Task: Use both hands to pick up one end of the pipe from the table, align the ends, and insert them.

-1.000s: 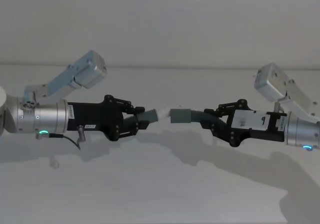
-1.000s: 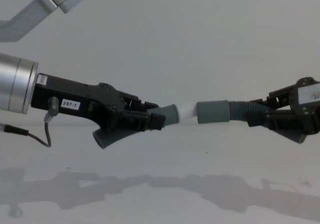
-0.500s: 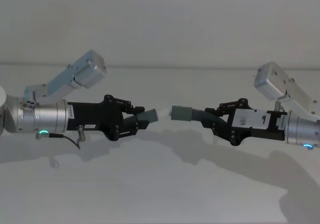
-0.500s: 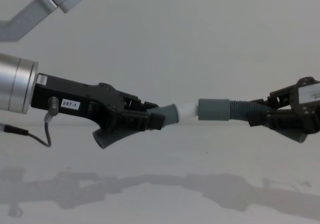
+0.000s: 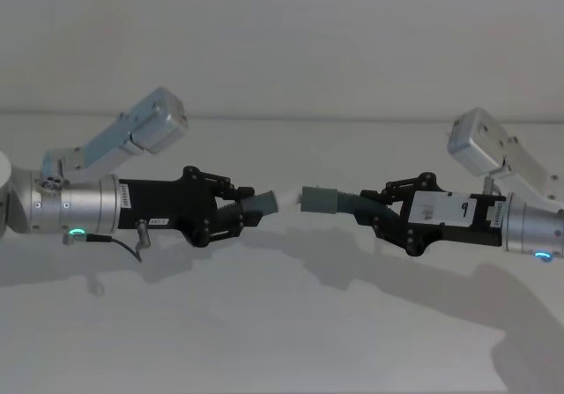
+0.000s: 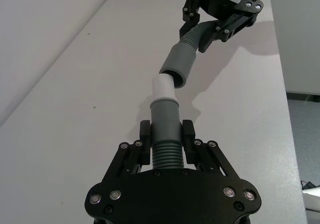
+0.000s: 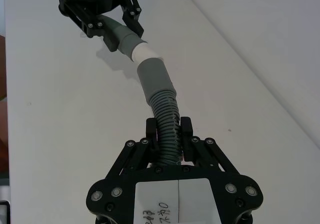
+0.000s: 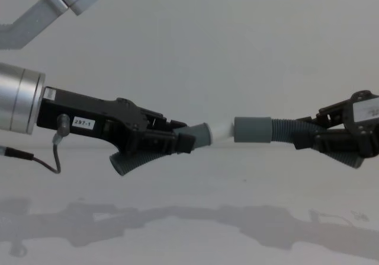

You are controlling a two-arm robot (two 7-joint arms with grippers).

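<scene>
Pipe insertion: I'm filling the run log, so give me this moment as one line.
left pincer: shut on white-tipped collar piece | right pincer: shut on cuff piece | tip at cuff mouth

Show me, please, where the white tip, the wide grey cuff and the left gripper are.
white tip (image 6: 163, 87), left wrist view, middle of its side.
wide grey cuff (image 8: 253, 129), chest view, middle of its smooth wall.
left gripper (image 6: 166, 145), left wrist view, midway between its fingertips, on the hose.

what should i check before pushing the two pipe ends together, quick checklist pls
1. Left gripper clamped on its ribbed piece: ok.
2. Right gripper clamped on its ribbed hose: ok.
3. Both pieces lifted off the table: ok.
4. White tip facing the cuff mouth: ok.
5. Axes in line: not ok, cuff sits at an angle to the collar in the left wrist view.
6. Tip already entered: cannot tell.
</scene>
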